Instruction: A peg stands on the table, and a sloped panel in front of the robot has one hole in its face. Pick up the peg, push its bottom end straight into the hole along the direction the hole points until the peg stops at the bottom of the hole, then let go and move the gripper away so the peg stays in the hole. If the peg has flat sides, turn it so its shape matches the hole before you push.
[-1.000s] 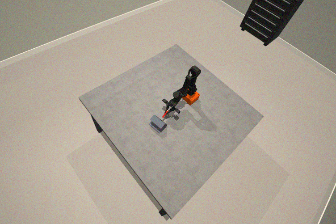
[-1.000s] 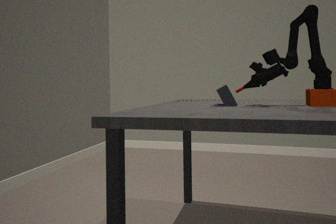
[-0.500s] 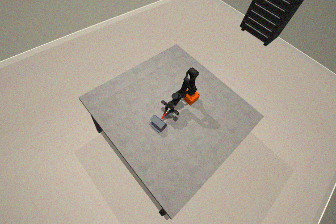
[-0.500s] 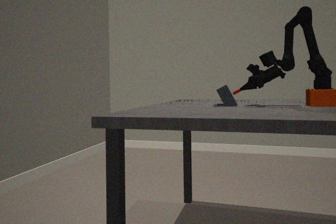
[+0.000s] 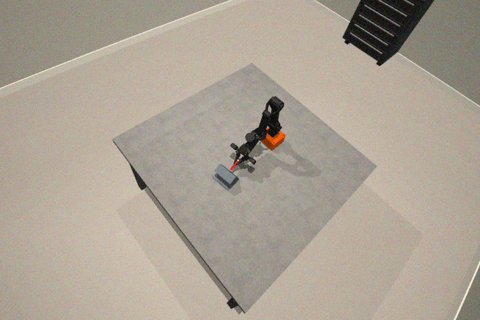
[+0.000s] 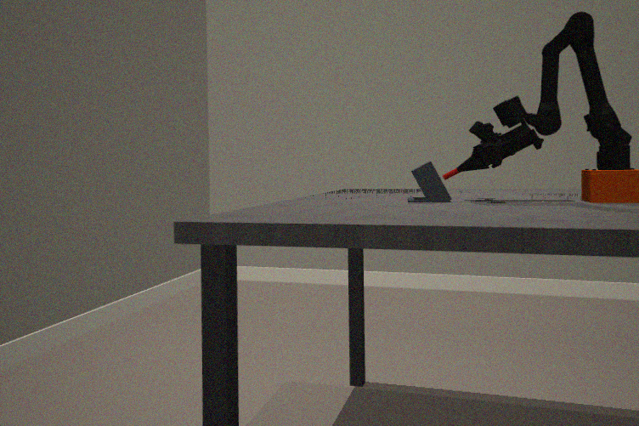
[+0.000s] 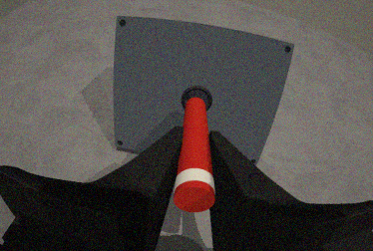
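Note:
A round red peg point(image 5: 233, 165) point(image 6: 450, 173) point(image 7: 195, 146) with a white band near its top end is held tilted, its bottom end toward the panel. My gripper point(image 5: 238, 161) point(image 6: 460, 170) point(image 7: 195, 136) is shut on the peg. The blue-grey sloped panel point(image 5: 226, 174) point(image 6: 432, 182) point(image 7: 150, 67) stands on the table. Its round dark hole point(image 7: 197, 89) shows in the wrist view just beyond the peg's bottom end, which covers the hole's lower part. In the exterior view the bottom end is close to the panel's face, with a small gap between them.
The panel's flat base point(image 6: 418, 200) lies on the grey table point(image 5: 180, 128) point(image 6: 319, 213). The orange arm base point(image 5: 273, 141) point(image 6: 610, 186) stands behind the gripper. A black drawer cabinet point(image 5: 384, 15) stands away from the table on the floor.

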Controlling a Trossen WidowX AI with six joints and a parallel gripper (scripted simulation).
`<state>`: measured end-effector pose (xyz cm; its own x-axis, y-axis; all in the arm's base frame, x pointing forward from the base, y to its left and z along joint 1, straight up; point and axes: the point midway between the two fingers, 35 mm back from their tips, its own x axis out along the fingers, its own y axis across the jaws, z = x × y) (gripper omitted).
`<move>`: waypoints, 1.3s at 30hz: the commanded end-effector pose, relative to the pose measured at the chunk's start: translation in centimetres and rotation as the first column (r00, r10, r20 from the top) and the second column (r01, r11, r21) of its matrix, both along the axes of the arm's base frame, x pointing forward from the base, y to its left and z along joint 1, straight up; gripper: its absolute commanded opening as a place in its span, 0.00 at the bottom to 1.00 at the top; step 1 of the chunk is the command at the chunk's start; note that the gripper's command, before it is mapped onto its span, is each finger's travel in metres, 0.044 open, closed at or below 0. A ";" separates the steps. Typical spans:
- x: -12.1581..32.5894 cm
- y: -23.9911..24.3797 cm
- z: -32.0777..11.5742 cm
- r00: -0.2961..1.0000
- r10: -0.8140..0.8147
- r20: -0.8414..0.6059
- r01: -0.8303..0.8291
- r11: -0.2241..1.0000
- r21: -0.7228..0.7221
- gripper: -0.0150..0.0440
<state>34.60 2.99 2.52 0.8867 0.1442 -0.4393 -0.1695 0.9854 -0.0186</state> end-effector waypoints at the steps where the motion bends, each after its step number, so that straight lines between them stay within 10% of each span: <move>1: 0.1 0.0 0.0 1.000 0.000 0.000 0.000 1.000 0.000 0.25; 39: 2.0 0.2 -0.9 1.000 0.000 0.001 0.000 1.000 0.000 0.25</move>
<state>36.29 3.20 1.69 0.8859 0.1478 -0.4396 -0.1735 0.9847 -0.0185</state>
